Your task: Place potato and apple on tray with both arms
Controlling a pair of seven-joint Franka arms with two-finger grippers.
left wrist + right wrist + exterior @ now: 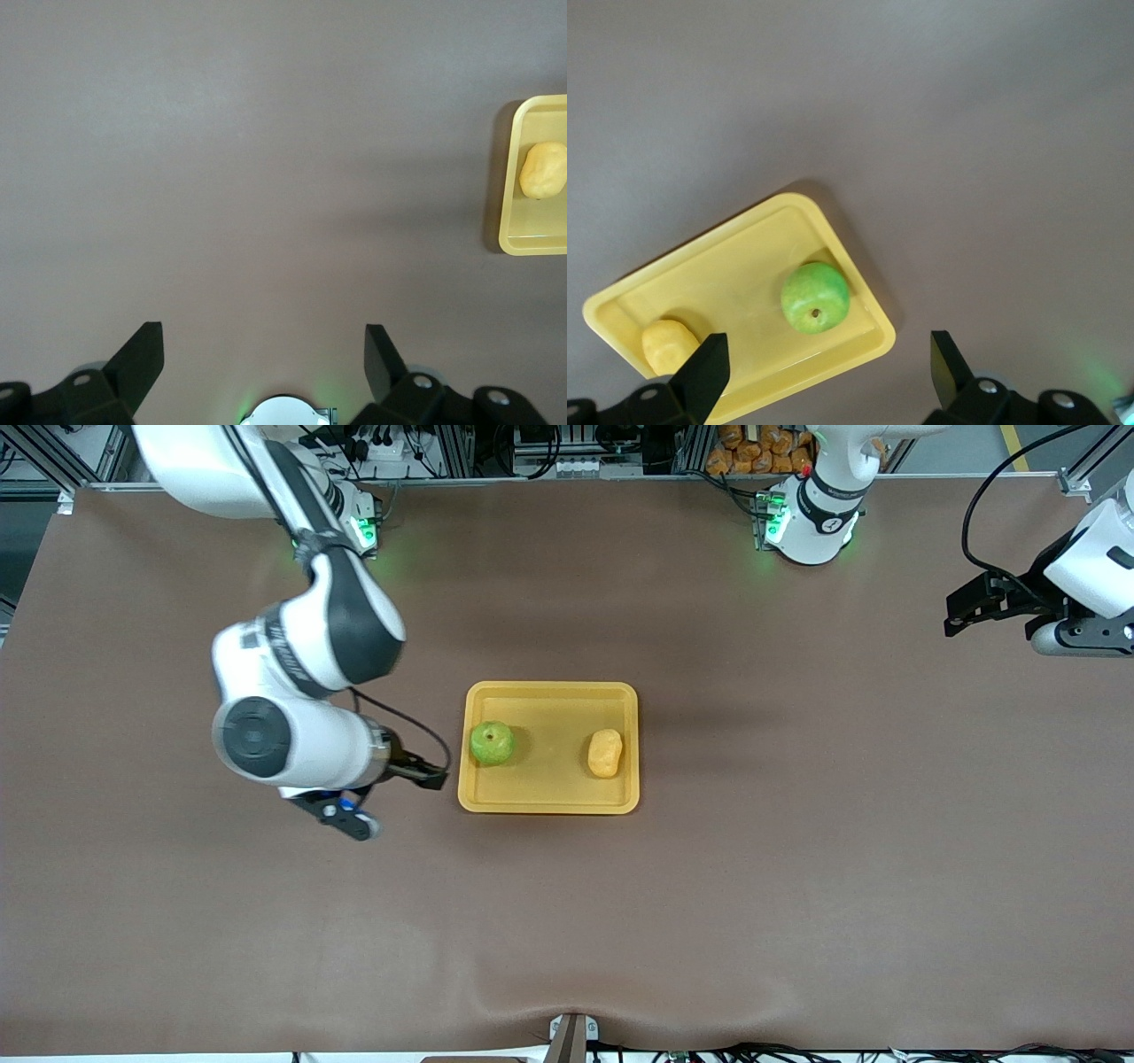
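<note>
Two items lie on the yellow tray (549,797): green apple (492,743) toward the right arm's end, potato (605,753) toward the left arm's. Right end effector (432,774), fingers wide, hangs empty just beside the tray's apple end. Left end effector (955,614), also wide and empty, waits well apart over bare desk (797,886).

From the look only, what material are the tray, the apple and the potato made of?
The tray seems to be moulded yellow plastic: one even colour, rounded corners, a soft sheen along its rim. The apple has a smooth, slightly glossy green skin; real or imitation cannot be told. The potato looks matt and a little bumpy, its yellow-orange very uniform, so perhaps plastic or foam.
</note>
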